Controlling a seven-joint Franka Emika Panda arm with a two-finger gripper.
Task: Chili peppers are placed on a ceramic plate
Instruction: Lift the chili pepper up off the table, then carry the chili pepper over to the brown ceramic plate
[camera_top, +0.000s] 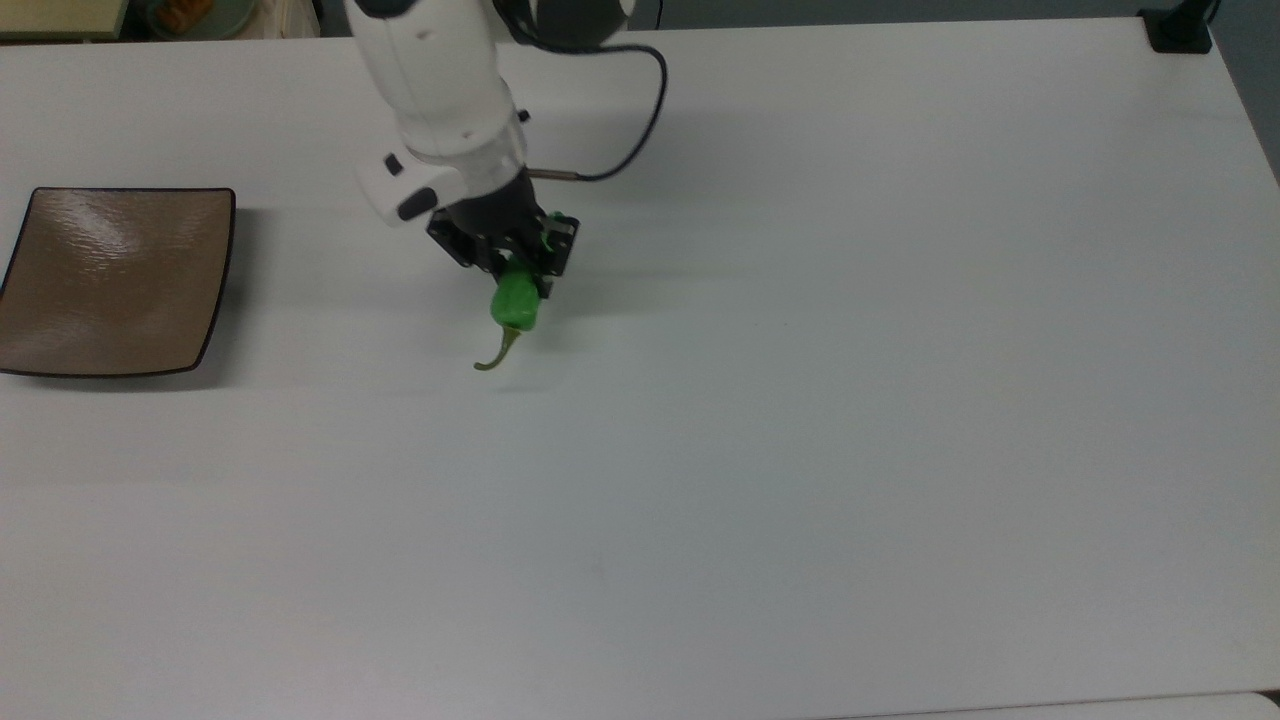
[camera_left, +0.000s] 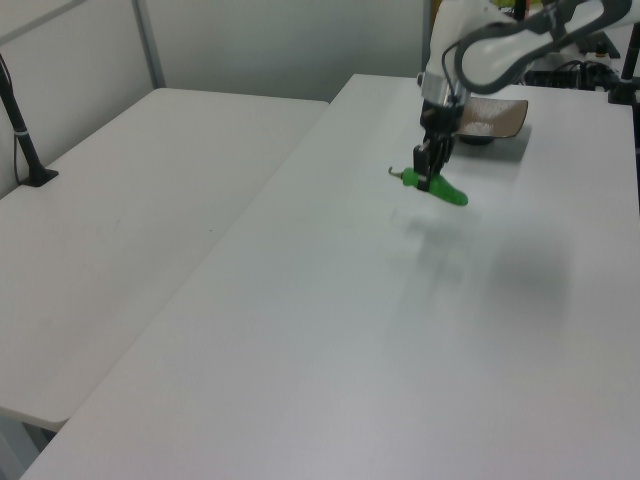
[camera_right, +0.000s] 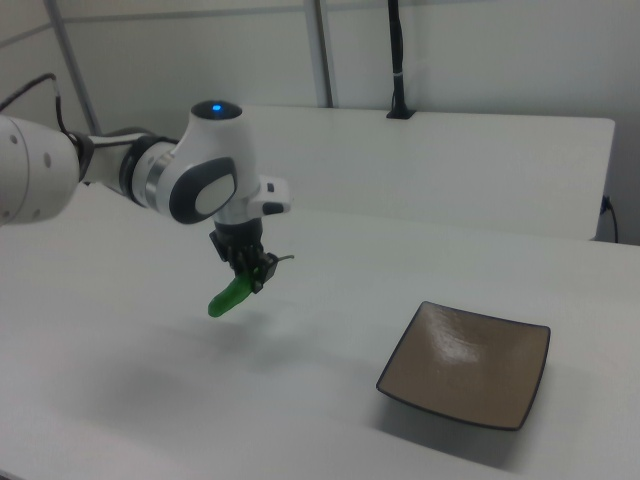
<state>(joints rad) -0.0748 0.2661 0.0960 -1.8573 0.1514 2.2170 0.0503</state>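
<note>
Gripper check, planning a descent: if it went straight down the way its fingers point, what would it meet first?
Probably bare white table; the gripper, shut on the glossy green chili pepper, hangs clear of the square brown ceramic plate.

No readable text — no labels or numbers.

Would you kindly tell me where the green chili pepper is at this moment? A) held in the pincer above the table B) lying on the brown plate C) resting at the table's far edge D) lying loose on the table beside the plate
A: the pincer is shut on the chili pepper, which hangs clear of the white table over its own shadow, while the brown plate sits bare and apart.
</note>
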